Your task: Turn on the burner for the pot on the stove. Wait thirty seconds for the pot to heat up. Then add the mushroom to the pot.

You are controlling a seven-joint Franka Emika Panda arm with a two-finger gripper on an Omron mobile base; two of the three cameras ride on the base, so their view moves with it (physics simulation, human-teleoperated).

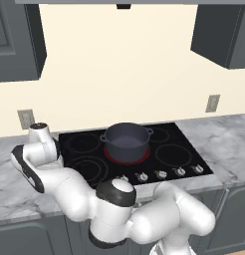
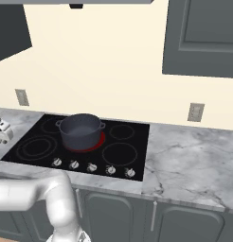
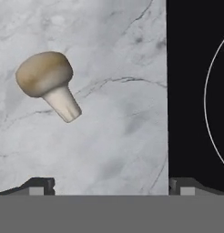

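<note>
1. The jaws stand wide apart, empty, above the marble desk [image 3: 114, 136] beside the stove [image 3: 196, 91].
2. In the hand view the mushroom [image 3: 48, 82] lies on its side on the desk, beyond the left fingertip [image 3: 38, 185], untouched, stem slanting toward the jaws.
3. The pot [image 1: 126, 140] sits on the red-glowing burner [image 1: 125, 158], well apart.
</note>
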